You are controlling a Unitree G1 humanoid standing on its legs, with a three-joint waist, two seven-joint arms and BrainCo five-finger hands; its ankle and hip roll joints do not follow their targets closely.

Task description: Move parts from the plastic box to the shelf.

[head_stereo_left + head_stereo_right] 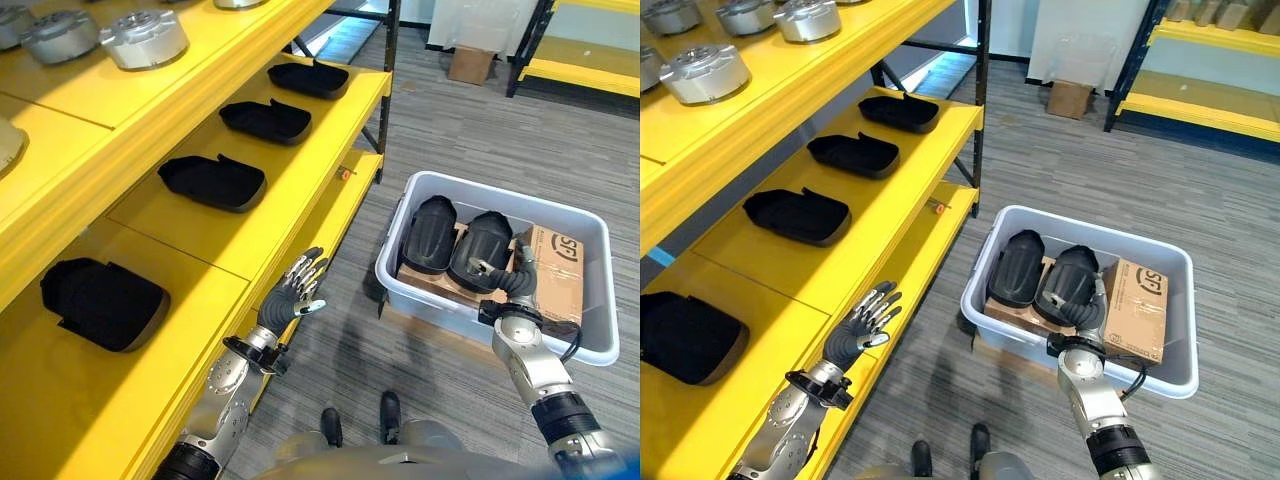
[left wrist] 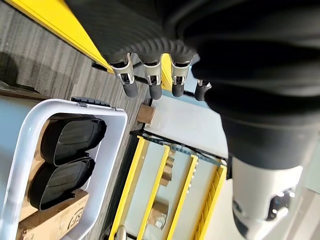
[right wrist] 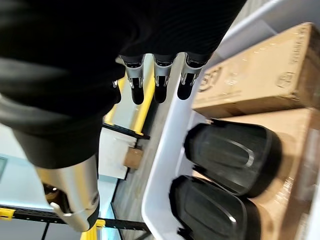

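Observation:
A pale grey plastic box (image 1: 500,195) stands on the floor to the right. Inside it, two black parts (image 1: 430,235) (image 1: 482,245) lie side by side on top of cardboard boxes (image 1: 555,270). My right hand (image 1: 497,277) hangs open at the near end of the right-hand part, holding nothing; its fingers (image 3: 160,82) point straight out, alongside that part. My left hand (image 1: 295,290) is open with its fingers spread, beside the front edge of the yellow shelf (image 1: 200,240). Several black parts (image 1: 212,182) lie in a row on that shelf.
Silver round parts (image 1: 145,38) sit on the shelf level above. A black shelf post (image 1: 385,90) stands at the shelf's far end. A small cardboard box (image 1: 470,63) and another yellow shelf (image 1: 590,70) stand at the back. Grey carpet (image 1: 440,130) lies between shelf and box.

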